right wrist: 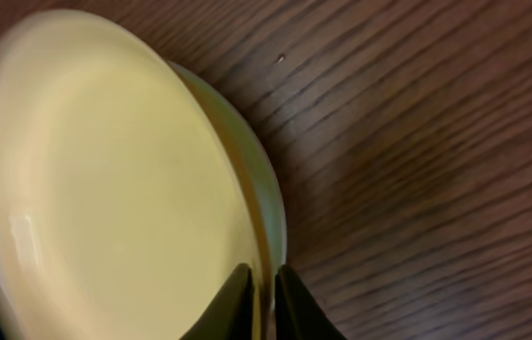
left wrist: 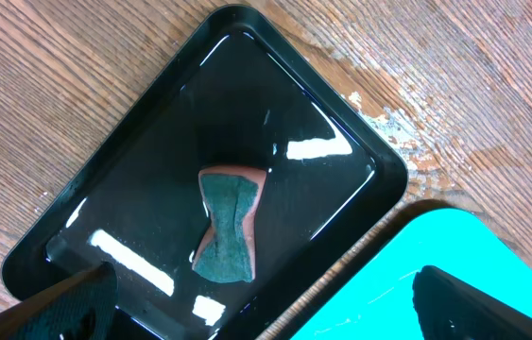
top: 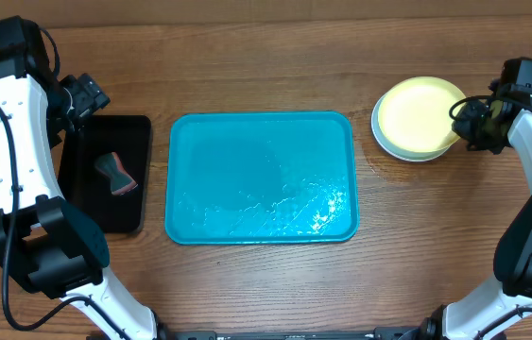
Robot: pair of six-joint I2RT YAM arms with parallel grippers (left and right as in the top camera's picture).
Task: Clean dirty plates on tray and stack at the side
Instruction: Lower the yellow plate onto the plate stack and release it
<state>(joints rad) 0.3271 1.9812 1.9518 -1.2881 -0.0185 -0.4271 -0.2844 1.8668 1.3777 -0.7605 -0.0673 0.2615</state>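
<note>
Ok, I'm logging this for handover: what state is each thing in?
blue tray: wet, no plates on it.
yellow plate: held above the other plate, beside the tray.
black tray: glossy, holding the sponge.
sponge: lying green side up, untouched.
left end effector: open above the black tray.
right end effector: pinching the yellow plate's rim.

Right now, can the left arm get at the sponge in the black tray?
Probably yes: the left end effector hangs open over the black tray, and the sponge lies alone there, uncovered.
</note>
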